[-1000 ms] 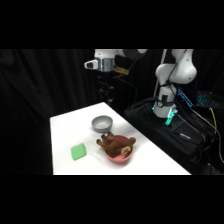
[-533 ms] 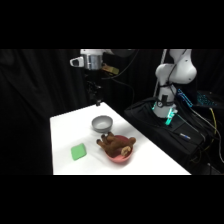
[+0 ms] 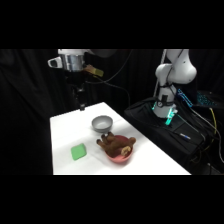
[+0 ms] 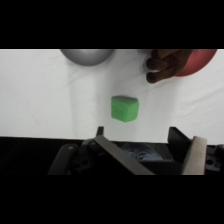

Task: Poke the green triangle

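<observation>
Table (image 3: 150, 155): white, spread below the gripper; the middle of its far edge lies just under the fingertips in the side view.
Arm (image 3: 175, 70): white base at the upper right, well apart from the gripper; the middle is cut off by the top edge.
Gripper (image 3: 81, 105): hangs high over the table's far edge, pointing straight down. It is open. It touches nothing.
Pink bowl (image 3: 120, 156): well in front of the gripper and toward the arm's base in the side view; in the wrist view it is cut by the upper right edge (image 4: 202, 62).
Plush toy (image 3: 116, 145): brown, lying in the pink bowl, a limb hanging over the rim; its dark paws show up and to the right of the gripper in the wrist view (image 4: 162, 65).
Grey bowl (image 3: 102, 123): nearest thing to the gripper in the side view, just behind the pink bowl; at the wrist view's top edge (image 4: 87, 55).
Green triangle (image 3: 78, 151): flat on the table, alone, well below and in front of the gripper, apart from both bowls; in the wrist view it sits just above the linkage, near centre (image 4: 124, 108).
</observation>
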Robot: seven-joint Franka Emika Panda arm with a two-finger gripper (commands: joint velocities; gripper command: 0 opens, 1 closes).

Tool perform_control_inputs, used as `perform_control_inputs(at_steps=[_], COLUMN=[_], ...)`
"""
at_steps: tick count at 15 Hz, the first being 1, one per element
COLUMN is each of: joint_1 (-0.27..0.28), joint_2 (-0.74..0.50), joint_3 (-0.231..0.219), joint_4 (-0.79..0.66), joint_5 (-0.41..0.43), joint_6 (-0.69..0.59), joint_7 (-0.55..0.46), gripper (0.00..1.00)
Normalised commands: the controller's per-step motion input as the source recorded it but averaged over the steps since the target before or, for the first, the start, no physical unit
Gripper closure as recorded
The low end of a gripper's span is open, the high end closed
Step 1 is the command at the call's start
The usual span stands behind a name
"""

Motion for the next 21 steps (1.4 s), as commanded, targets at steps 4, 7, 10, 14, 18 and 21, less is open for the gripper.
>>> perform_control_inputs(at_steps=[4, 7, 10, 14, 18, 21], joint_1=[-0.061, -0.074, -0.089, -0.081, -0.088, -0.102], joint_2=[0.38, 0.34, 0.31, 0.3, 0.32, 0.34], joint_3=[0.029, 0.032, 0.06, 0.081, 0.105, 0.125], joint_4=[0.56, 0.44, 0.35, 0.27, 0.31, 0.35], joint_5=[0.094, 0.11, 0.162, 0.144, 0.146, 0.169], joint_6=[-0.07, -0.06, -0.05, 0.01, 0.0, 0.06], joint_7=[-0.03, -0.01, -0.04, -0.05, -0.09, -0.15], gripper=[0.42, 0.79, 1.0, 0.93, 0.95, 0.97])
